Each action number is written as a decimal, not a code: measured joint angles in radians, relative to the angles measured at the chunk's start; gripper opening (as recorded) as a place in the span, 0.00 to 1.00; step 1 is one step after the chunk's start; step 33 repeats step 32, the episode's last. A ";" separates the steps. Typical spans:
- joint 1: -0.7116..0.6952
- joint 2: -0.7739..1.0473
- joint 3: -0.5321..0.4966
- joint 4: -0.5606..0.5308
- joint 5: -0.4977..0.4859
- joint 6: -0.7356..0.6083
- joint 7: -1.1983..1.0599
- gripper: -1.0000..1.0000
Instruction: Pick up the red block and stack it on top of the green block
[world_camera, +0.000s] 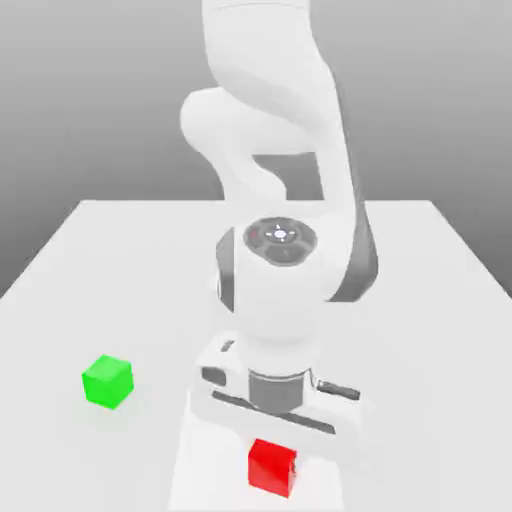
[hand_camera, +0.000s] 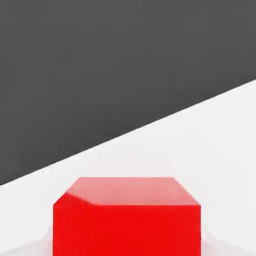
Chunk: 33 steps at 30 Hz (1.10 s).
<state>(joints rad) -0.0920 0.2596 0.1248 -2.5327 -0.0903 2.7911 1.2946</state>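
Nearest to the exterior camera, the red block (world_camera: 272, 466) stood on the white table (world_camera: 120, 260), close to the front edge. The gripper (world_camera: 275, 440) was directly above it, pointing down, and the block sat right under the hand. The fingers themselves were hidden behind the hand body, but the jaws were apart by about the block's width, and they seemed to pinch the red block between them. In the hand view the red block (hand_camera: 127, 217) filled the near part of the picture, centred, with its top face level and one small corner facet showing. This agreed with a block sitting straight between the jaws.

A little farther back, toward the exterior view's left, the green block (world_camera: 107, 380) rested on the table alone, well apart from the red one. Nothing stood between them.

So the relation that mattered was this: from the jaws, the green block lay to the exterior view's left and slightly farther from the camera. In my judgement, the next move needed a lift first, then a carry in that direction. Both cubes had no long axis, so the wrist probably needed little turning.
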 joint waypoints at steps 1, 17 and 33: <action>-0.004 -0.035 0.006 -0.006 0.013 -0.029 -0.010 0.00; -0.406 -0.240 -0.254 -0.286 0.101 0.048 0.096 0.00; -0.424 -0.380 -0.247 -0.292 0.058 -0.086 0.126 1.00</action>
